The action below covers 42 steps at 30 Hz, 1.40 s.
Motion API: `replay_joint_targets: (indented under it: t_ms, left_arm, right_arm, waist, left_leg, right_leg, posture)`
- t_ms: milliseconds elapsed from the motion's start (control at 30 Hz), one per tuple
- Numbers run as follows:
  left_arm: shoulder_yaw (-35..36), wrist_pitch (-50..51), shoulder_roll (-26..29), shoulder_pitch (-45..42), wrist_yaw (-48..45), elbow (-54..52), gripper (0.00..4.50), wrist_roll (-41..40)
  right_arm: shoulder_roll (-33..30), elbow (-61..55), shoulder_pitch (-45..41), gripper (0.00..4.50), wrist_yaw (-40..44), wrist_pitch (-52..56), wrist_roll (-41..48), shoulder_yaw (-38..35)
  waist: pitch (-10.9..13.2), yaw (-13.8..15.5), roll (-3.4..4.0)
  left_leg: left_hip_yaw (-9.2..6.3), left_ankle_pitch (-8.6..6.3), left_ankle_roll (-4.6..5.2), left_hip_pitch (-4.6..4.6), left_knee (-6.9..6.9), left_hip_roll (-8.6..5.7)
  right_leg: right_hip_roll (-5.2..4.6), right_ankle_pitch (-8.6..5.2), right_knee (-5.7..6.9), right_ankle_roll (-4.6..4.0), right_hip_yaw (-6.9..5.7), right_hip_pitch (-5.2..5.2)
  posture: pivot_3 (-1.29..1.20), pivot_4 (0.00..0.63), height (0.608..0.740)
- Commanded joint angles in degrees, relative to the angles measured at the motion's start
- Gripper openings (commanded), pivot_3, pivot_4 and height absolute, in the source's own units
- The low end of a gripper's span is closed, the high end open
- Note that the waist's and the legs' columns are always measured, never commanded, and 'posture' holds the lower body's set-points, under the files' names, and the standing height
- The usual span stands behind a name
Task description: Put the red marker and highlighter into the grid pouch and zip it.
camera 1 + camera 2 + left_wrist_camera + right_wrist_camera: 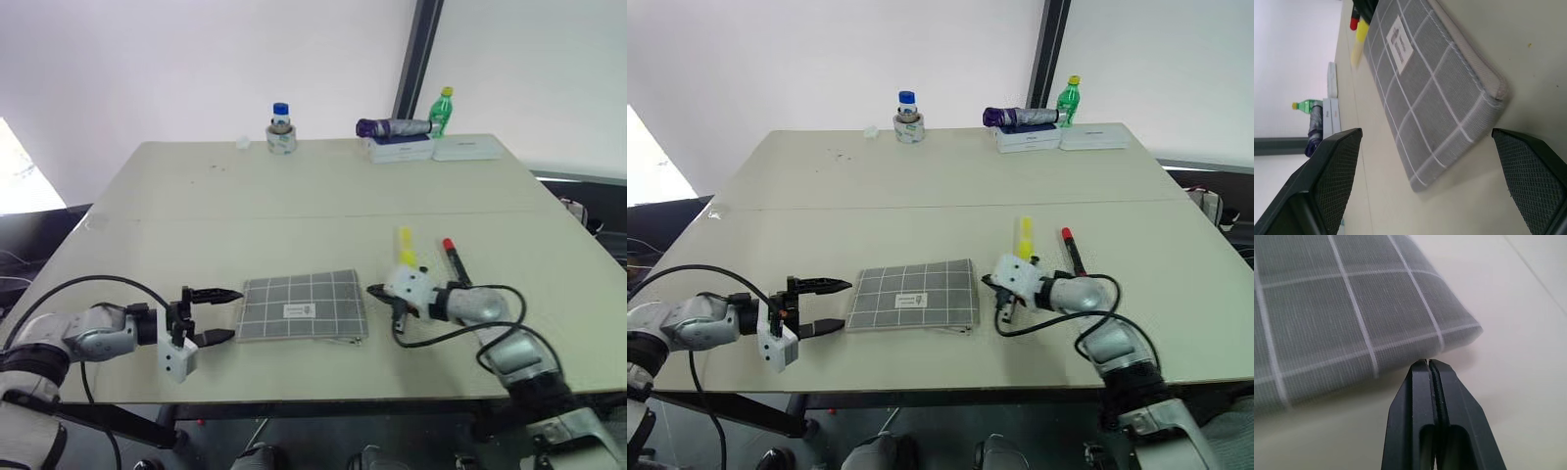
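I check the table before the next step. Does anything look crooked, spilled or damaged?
Nothing stands out. The pouch lies flat and whole near the table's front edge. The marker and highlighter lie side by side, to its right and farther back. No spill shows.

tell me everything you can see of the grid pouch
The grid pouch is a flat, slightly padded grey fabric rectangle crossed by white grid lines, with a small white label on top and a stitched seam along one edge. It lies flat on the table near the front edge. The open left claw faces one short end without touching it. The shut right claw has its tips at the opposite corner.
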Motion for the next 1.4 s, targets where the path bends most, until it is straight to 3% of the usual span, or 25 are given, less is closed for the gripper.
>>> replay_joint_targets:
  t_ms: [33, 533, 633, 867, 1033, 1133, 1267, 1400]
  left_arm:
    - [-4.1, 1.1, -1.3, -0.1, 0.2, 1.3, 4.50, 4.2]
    - [-6.4, 0.0, -3.1, -2.0, 0.1, 0.9, 4.50, 2.3]
    - [-6.7, -0.4, -3.0, -1.9, -0.8, 1.4, 3.74, 0.8]
    - [-7.4, -1.0, -3.0, -0.9, -3.8, 0.6, 0.14, -2.9]
    - [-7.4, -1.0, -2.8, -0.4, -6.7, 1.0, 0.06, -8.2]
    - [-6.1, 0.8, -2.4, 1.4, -8.5, 0.3, 0.06, -13.9]
    - [-4.0, 4.0, -0.7, 5.1, -11.2, -3.2, 0.00, -20.6]
    - [0.3, 10.5, 0.1, 9.9, -12.6, -8.4, 0.00, -26.7]
  right_arm:
    - [0.2, 0.6, -1.3, 0.04, -1.6, -1.2, -1.8, 0.2]
    - [3.1, 6.0, -5.0, 0.04, -2.1, -5.6, -4.0, 2.6]
    - [3.0, 6.3, -4.9, 0.00, -1.9, -6.0, -4.1, 2.5]
    - [2.5, 6.9, -4.8, 0.00, -1.7, -6.9, -4.3, 2.4]
    - [1.9, 6.4, -5.0, 0.00, -1.4, -6.8, -3.3, 1.2]
    - [1.6, 4.3, -4.7, 0.00, 1.1, -3.0, 2.6, -2.9]
    - [0.6, 1.4, -2.9, 1.31, 2.6, -1.0, 7.7, -6.8]
    - [1.4, -5.8, 0.5, 3.47, 3.5, 6.9, 16.1, -11.1]
  waist:
    - [0.0, 0.6, 0.00]
    - [0.0, 1.0, -0.01]
    - [0.0, 0.9, -0.01]
    - [0.0, 0.7, 0.01]
    - [0.0, 0.6, 0.01]
    - [0.0, 0.5, 0.02]
    - [0.0, 0.2, 0.01]
    - [0.0, -0.5, 0.00]
  left_leg:
    - [0.01, -0.01, 0.02, 0.00, 0.02, -0.02]
    - [0.08, -0.04, 0.07, 0.00, 0.08, -0.03]
    - [0.10, -0.04, 0.07, 0.00, 0.10, -0.03]
    - [0.13, -0.04, 0.07, 0.00, 0.06, -0.01]
    - [0.13, -0.04, 0.07, 0.02, 0.06, -0.01]
    - [0.13, -0.03, 0.06, 0.02, 0.06, -0.01]
    - [0.11, -0.03, 0.07, 0.02, 0.05, 0.01]
    - [-0.01, -0.04, 0.07, 0.02, -0.03, 0.03]
  right_leg:
    - [-0.02, 0.00, -0.01, 0.00, 0.00, -0.01]
    - [-0.05, 0.00, 0.00, 0.01, 0.02, 0.05]
    - [-0.06, 0.00, 0.00, 0.01, 0.03, 0.06]
    - [-0.04, -0.01, 0.00, 0.03, 0.05, 0.02]
    - [-0.04, -0.01, 0.00, 0.03, 0.07, 0.03]
    - [-0.04, -0.01, 0.00, 0.03, 0.10, 0.03]
    - [-0.04, -0.01, 0.01, 0.03, 0.13, 0.01]
    - [-0.01, -0.01, 0.01, 0.03, 0.13, -0.01]
  posture:
    - [0.00, 0.150, 0.740]
    - [0.00, 0.150, 0.740]
    - [0.00, 0.150, 0.740]
    - [0.00, 0.150, 0.740]
    - [0.00, 0.150, 0.740]
    - [0.00, 0.150, 0.740]
    - [0.00, 0.150, 0.740]
    - [0.00, 0.150, 0.740]
